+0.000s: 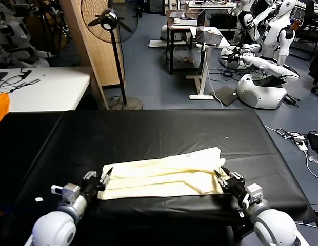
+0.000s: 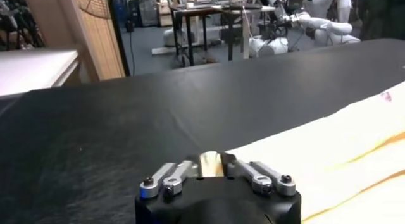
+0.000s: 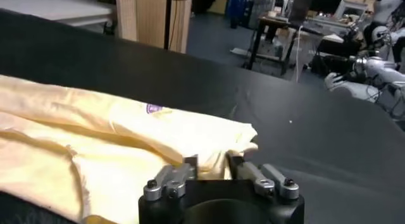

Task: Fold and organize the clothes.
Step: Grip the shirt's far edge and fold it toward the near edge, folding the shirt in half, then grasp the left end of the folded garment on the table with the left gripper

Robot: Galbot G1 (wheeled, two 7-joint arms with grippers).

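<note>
Item: cream shirt (image 1: 164,177), lying as a long, already partly folded band across the near middle of the black table cover (image 1: 159,133), its near edge close to the table's front.

Left gripper (image 1: 103,179): at the shirt's left end, fingers partly open at the fabric edge; the left wrist view shows cream cloth beside them (image 2: 211,163).

Right gripper (image 1: 221,179): at the shirt's right near corner, likewise partly open at the cloth, though its wrist view leaves uncertain exactly how deep between the fingers the cloth reaches, if at all.

Step in hand, as judged: a two-handed fold of the near edge. To do it well, both ends should rise together and level, keeping the band taut so no slack bunches mid-span, then travel away from the robot and land edge on edge.

Room: broad bare cover beyond the shirt, free for carrying over. Little margin toward the front edge. Orange cloth (image 1: 0,107) far left, well apart.
</note>
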